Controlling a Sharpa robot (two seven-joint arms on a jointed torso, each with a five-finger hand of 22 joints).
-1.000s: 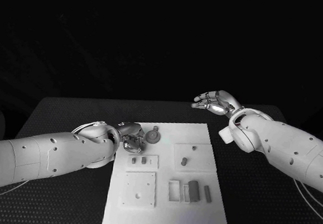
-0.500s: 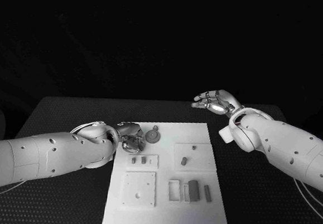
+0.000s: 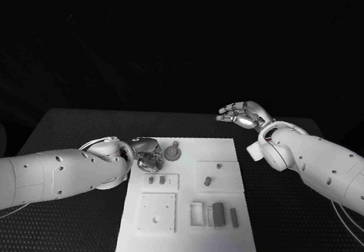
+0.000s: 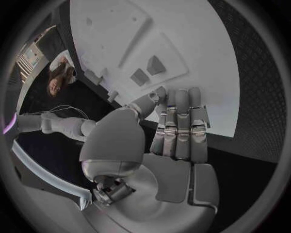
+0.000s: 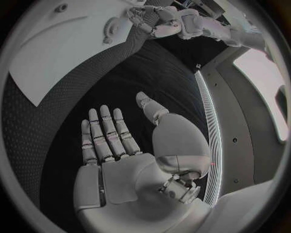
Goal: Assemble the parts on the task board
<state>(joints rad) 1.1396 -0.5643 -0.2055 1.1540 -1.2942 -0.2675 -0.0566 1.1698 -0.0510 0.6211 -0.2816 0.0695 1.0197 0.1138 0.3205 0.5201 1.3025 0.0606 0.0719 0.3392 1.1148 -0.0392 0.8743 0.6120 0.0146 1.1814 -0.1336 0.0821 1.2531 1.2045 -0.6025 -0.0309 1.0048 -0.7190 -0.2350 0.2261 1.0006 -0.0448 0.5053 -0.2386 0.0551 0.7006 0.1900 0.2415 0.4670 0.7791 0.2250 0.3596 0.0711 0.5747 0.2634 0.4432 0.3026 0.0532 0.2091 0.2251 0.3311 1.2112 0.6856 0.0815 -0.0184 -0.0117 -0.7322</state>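
Near me the task board point(image 3: 186, 196) lies mid-table; grey bar parts point(image 3: 225, 214) sit at its 4 o'clock corner, untouched. My left hand point(image 3: 147, 154) hangs over the board's 10 o'clock edge, just beside the round part point(image 3: 172, 152). Step in hand, I judge: placing a small part; next I need to open and release it. The left wrist view adds what the head view lacks: my fingers point(image 4: 182, 126) straight, pressed together, apparently holding a small part, though it's dim. Far at 1 o'clock, off the board, my right hand point(image 3: 242, 115) idles; its wrist view shows fingers point(image 5: 106, 133) spread, empty.
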